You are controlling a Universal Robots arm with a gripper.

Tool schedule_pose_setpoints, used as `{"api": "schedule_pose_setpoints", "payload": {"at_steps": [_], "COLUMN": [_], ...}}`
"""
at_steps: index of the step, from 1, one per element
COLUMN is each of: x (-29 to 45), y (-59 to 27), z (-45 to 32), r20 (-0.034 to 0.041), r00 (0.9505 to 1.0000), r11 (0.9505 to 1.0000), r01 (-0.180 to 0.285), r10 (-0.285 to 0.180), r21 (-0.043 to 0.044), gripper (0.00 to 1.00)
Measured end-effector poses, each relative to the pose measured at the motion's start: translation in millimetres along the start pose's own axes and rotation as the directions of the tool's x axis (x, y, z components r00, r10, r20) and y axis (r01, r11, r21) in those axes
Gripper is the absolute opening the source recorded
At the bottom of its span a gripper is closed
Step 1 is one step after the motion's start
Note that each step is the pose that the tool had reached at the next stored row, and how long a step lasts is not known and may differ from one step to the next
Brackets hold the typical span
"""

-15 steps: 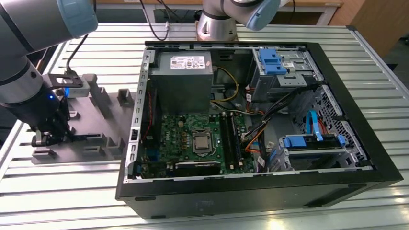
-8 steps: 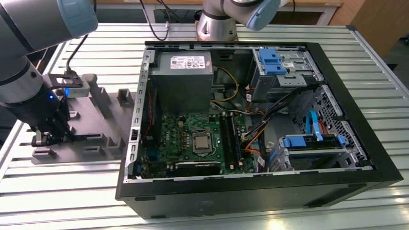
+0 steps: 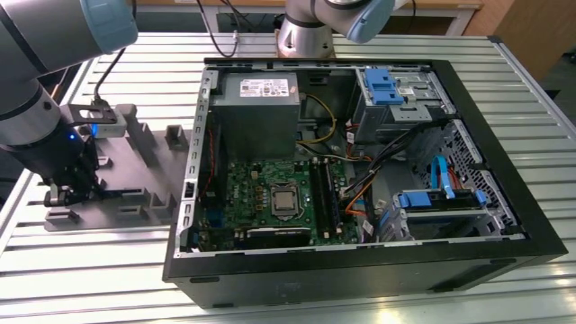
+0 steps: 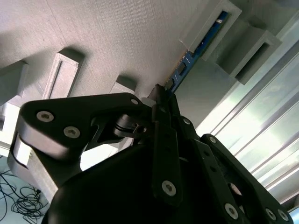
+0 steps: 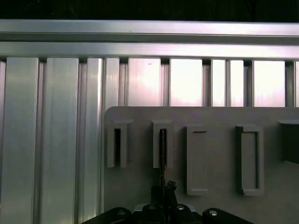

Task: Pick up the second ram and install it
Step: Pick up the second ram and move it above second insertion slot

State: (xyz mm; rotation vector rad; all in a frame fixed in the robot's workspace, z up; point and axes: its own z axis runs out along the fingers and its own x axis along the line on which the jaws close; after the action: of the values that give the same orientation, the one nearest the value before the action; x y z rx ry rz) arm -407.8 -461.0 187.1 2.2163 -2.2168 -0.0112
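The second ram is a slim blue-green stick standing on edge in a slot of a grey fixture block. In the first wrist view it shows edge-on as a thin dark line running out of the second block's slot. My gripper has its dark fingers closed against the stick's near end, also seen in the first wrist view. In the exterior view the gripper hangs low over the grey fixture plate, on that view's left side.
An open black computer case lies on the ribbed aluminium table, with a green motherboard and long black memory slots inside. Several more grey blocks stand on the fixture plate. Cables and blue drive bays crowd the case's right part.
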Motion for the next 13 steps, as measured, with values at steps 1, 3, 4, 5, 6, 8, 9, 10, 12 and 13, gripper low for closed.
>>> {"api": "schedule_pose_setpoints", "payload": {"at_steps": [1,3,4,5,6,8,9,10,12,13], "x": [0.0,0.0,0.0,0.0,0.0,0.0,0.0,0.0,0.0,0.0], "y": [0.0,0.0,0.0,0.0,0.0,-0.1,0.0,0.0,0.0,0.0], "z": [0.0,0.0,0.0,0.0,0.0,-0.4,-1.1,-1.6,-3.1,-3.7], "r20": [0.0000,0.0001,0.0001,0.0001,0.0001,0.0003,0.0000,0.0001,0.0000,0.0000], "r00": [1.0000,1.0000,1.0000,1.0000,1.0000,1.0000,1.0000,1.0000,1.0000,1.0000], "r11": [1.0000,1.0000,1.0000,1.0000,1.0000,1.0000,1.0000,1.0000,1.0000,1.0000], "r01": [-0.001,-0.001,-0.001,-0.001,-0.001,-0.001,-0.002,-0.002,-0.002,-0.002], "r10": [0.001,0.001,0.001,0.001,0.001,0.001,0.002,0.002,0.002,0.002], "r21": [0.0001,0.0001,0.0001,0.0001,0.0002,0.0004,0.0000,0.0001,0.0001,0.0001], "gripper": [0.14,0.14,0.14,0.14,0.14,0.14,0.14,0.14,0.14,0.14]}}
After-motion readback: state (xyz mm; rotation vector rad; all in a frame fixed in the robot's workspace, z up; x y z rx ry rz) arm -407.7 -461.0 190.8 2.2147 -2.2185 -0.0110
